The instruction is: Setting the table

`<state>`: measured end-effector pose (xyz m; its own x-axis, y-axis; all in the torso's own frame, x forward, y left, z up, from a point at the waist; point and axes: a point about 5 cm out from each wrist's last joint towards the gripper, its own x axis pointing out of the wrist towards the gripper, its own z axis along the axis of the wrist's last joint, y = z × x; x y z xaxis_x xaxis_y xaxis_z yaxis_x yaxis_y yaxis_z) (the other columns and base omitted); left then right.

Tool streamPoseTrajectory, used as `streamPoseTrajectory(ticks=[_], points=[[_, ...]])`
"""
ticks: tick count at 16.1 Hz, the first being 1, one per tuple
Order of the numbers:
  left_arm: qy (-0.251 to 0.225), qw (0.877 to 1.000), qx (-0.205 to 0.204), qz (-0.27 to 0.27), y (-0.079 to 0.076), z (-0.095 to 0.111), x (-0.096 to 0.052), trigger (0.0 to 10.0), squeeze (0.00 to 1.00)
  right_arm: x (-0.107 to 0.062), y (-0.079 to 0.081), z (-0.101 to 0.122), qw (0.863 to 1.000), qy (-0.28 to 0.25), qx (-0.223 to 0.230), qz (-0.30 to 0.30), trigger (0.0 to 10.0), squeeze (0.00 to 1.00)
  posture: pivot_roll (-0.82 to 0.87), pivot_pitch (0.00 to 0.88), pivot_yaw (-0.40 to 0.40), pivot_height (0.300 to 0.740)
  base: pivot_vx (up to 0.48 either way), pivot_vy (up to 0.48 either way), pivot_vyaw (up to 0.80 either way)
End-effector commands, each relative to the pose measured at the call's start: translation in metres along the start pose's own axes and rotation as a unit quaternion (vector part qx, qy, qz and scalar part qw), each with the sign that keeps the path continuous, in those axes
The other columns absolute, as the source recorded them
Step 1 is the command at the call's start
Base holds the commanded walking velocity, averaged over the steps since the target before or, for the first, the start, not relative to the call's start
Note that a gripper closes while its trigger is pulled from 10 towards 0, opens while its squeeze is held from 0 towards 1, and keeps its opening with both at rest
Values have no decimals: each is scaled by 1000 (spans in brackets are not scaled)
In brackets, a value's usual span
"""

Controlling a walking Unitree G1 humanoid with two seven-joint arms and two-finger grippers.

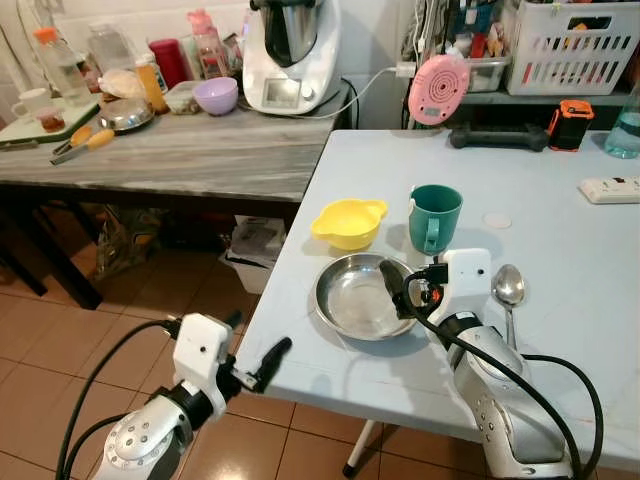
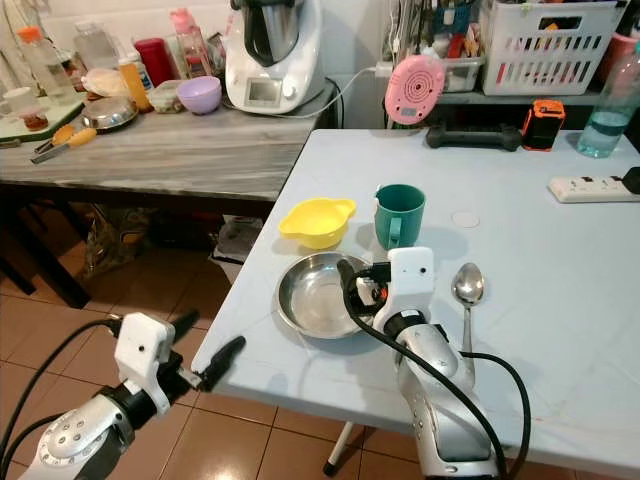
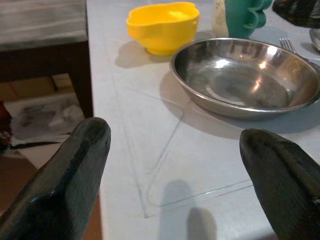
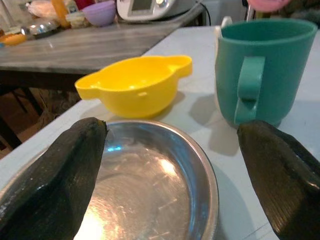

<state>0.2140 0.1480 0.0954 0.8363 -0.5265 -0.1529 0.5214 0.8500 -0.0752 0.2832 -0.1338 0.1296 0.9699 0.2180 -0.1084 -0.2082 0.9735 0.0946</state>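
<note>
Both end effectors are hanging spread and empty, right end effector (image 1: pixel 400 290) hovering over the steel plate (image 1: pixel 355 297), seemingly needing another setting piece next.

Bright, even indoor light — glare on the steel plate (image 3: pixel 245 80), soft shadows, wrist foregrounds blurred.

Both end effectors (image 1: pixel 250 362) (image 1: pixel 400 290) hover, fingers spread.
</note>
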Motion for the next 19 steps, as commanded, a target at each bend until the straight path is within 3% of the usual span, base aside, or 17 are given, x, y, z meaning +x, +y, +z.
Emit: streamPoseTrajectory(ticks=[1, 7, 15, 16, 17, 18, 19], points=[[2, 1000, 15, -16, 0, 4, -1, 10000, 0, 1, 0, 1, 1000, 3, 11, -3, 10000, 0, -202, 24, 96, 740, 0, 0, 0], [13, 999, 20, -29, 0, 1, -2, 10000, 0, 5, -6, -4, 998, 45, 26, -26, 10000, 0, -202, 30, 95, 740, 0, 0, 0], [12, 999, 10, -34, -4, 1, -2, 10000, 0, 9, -2, -21, 994, 105, 18, -13, 10000, 0, -201, 28, 97, 740, 0, 0, 0], [12, 999, 4, -33, -5, 1, -1, 10000, 0, 10, -2, -26, 993, 119, 17, -13, 8314, 0, -201, 28, 97, 740, 0, 0, 0], [11, 999, 0, -33, -6, 1, 0, 10000, 0, 11, -2, -29, 992, 124, 17, -15, 4824, 0, -202, 29, 97, 740, 0, 0, 0], [10, 999, -4, -34, -7, 1, 1, 10000, 0, 12, -1, -32, 992, 126, 16, -15, 0, 0, -203, 28, 98, 740, 0, 0, 0], [10, 999, -4, -35, -7, 1, 1, 10000, 0, 12, 1, -34, 991, 130, 16, -12, 0, 0, -201, 29, 97, 740, 0, 0, 0]])
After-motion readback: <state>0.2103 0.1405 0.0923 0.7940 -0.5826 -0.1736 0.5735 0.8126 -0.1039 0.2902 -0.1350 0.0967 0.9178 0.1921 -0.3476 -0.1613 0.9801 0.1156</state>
